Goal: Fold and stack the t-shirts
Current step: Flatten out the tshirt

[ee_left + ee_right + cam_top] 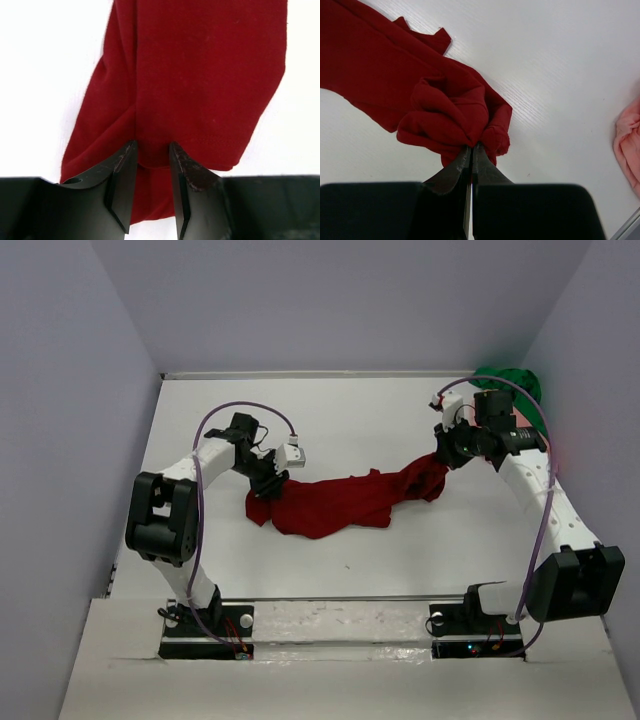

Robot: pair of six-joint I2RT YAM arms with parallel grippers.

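The red shirt (340,502) lies as a crumpled band across the middle of the surface (350,420), its long axis running left to right between my two arms, so each arm has the end nearest it. My right pincer (471,150) is clamped tight on a bunched wad at the shirt's right end. My left pincer (152,150) sits at the left end, jaws partly apart and astride a fold of the cloth edge, with red fabric in the gap. I judge it has no firm hold yet. The rest of the shirt stretches away from that pincer, straight ahead of its fingers.

The left arm is bent at the elbow, wrist angled inward and down. The right arm reaches far along the right wall, wrist turned inward. The pink shirt (627,145) and the green shirt (508,383) sit beyond the right pincer, by the far right corner.
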